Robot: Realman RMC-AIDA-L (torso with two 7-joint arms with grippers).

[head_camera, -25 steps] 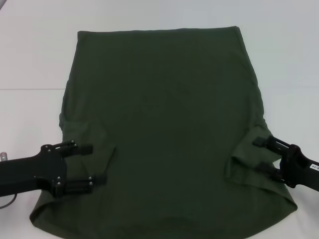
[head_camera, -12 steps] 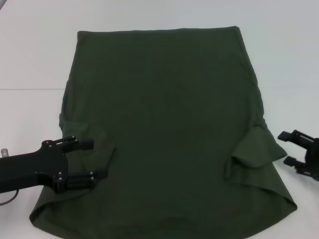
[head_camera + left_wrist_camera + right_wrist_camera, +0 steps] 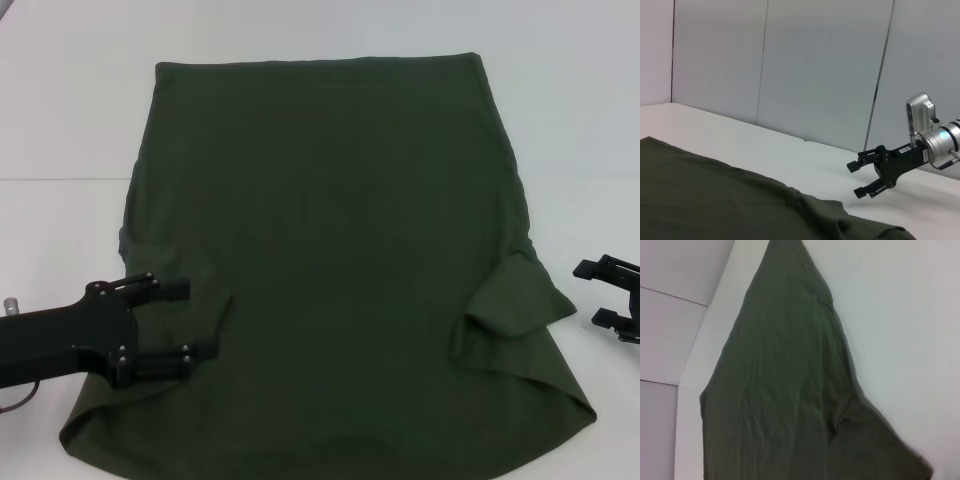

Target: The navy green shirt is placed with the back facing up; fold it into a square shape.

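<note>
White table (image 3: pixel 70 120), navy green shirt (image 3: pixel 330 250) flat, pale wall panels (image 3: pixel 815 70)

No readable text, brand, number or sign anywhere. The navy green shirt (image 3: pixel 330 270) is plain, no print. A small blue round sticker sits on the right arm's wrist in the left wrist view, illegible.

The navy green shirt (image 3: pixel 330 260) lies flat before me, filling the frame's centre, both sleeves folded inward near its lower corners.
</note>
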